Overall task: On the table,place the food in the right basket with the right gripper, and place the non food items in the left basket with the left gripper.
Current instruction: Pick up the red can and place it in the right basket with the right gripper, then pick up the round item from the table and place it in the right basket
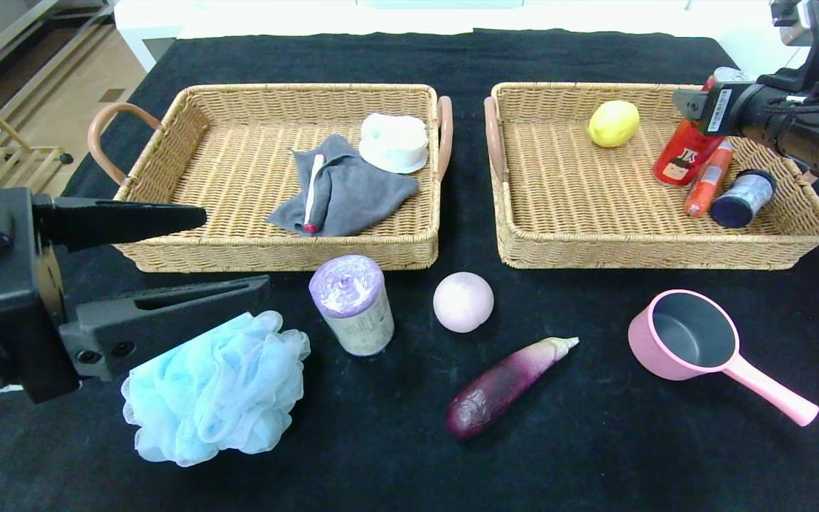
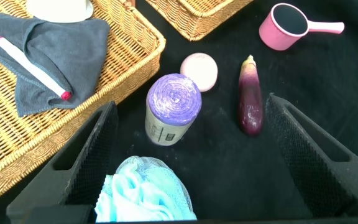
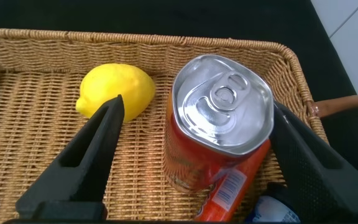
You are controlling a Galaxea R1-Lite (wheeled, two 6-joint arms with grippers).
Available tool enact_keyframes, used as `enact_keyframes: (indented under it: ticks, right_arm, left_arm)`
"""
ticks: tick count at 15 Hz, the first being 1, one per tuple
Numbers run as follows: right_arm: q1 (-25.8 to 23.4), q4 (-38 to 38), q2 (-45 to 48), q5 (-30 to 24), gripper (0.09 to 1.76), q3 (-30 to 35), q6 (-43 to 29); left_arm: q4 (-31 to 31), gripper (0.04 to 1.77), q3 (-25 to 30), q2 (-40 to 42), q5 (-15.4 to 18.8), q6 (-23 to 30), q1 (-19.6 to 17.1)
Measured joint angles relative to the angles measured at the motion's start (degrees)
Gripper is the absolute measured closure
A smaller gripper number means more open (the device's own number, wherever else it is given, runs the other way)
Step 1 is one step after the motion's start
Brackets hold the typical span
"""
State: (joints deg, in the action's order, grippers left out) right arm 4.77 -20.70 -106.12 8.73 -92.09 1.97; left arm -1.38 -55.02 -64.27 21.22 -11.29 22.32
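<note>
While right hand straddles soda can, fingers spread

The head camera looks forward and down from above the near edge of the table, taking in both baskets side by side and the loose things in front of them.

The left wrist camera sits behind the left gripper, well above the cloth, looking down between its spread fingers at the bag roll, the ball and the eggplant; the head view shares these.

The right wrist camera looks down close over the right basket, framing the soda can and lemon, which the head view shows at its far right.
</note>
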Motion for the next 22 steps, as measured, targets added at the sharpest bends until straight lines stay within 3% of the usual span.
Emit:
enact_keyframes:
  ticks: [5,11,16,22]
  right_arm:
    - [1.07,4.19,5.21,0.00,0.19,4.08,0.20]
    - [3.63,20.97,14.03,0.06,0.16,7.94,-1.07]
    - [9.14,32.57,19.30,0.11,0.15,7.96,-3.43]
    - [18.32,34.41,20.24,0.77,0.15,8.19,-4.51]
  left_arm:
    - [0.00,0.09,0.00,0.00,0.00,0.00,-0.02]
    - [0.00,0.09,0.00,0.44,-0.04,-0.01,-0.02]
    - [0.00,0.09,0.09,0.62,0.00,-0.09,0.00]
    - [0.09,0.09,0.24,0.96,-0.09,-0.06,-0.02]
